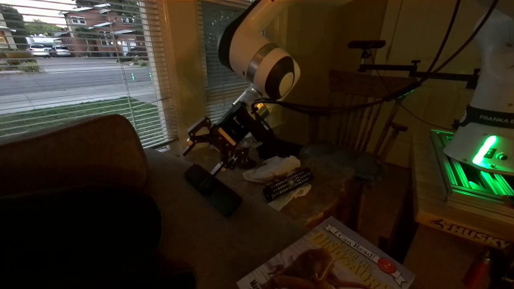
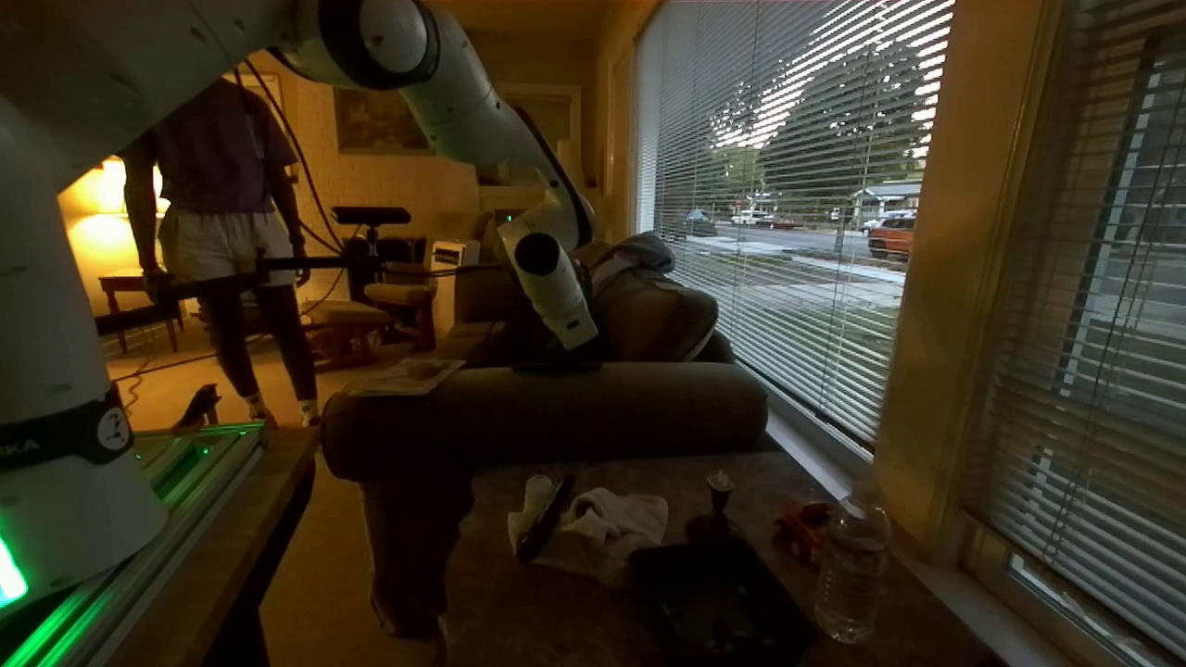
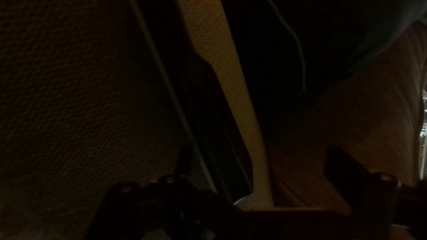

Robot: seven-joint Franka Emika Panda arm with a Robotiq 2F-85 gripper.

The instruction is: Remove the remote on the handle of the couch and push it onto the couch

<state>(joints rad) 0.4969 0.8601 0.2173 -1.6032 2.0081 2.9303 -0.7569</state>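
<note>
Remote on the armrest of the couch, with the tool hanging close over it. The dark, slim body lies flat, its length running roughly along the armrest; no buttons can be made out in the dim light. The tool is spread wide and has hold of nothing: in the wrist view its fingers stand well apart, with the near end of the remote between them in outline. In an exterior view one fingertip overlaps the long edge that faces the counter; whether it touches that edge cannot be told. Not to be confused with the remote is the button-covered controller, which rests on white cloth on the counter.

Handling, as judged from appearance: the remote is probably light, stiff and hard-shelled, unlikely to suffer from a drop onto the couch. Its casing may be smooth enough to slip between the fingers, whereas the textured armrest should yield a little and drag against its underside. The wrist view shows a step in its outline, which might serve as a catch. For a grasp, the best hold would lie across the narrow width near mid-length. For the push, a fingertip set low against the counter-facing edge, also near the middle, seems preferable; pressure at one end would likely swivel the remote instead of sending it onto the couch.
</note>
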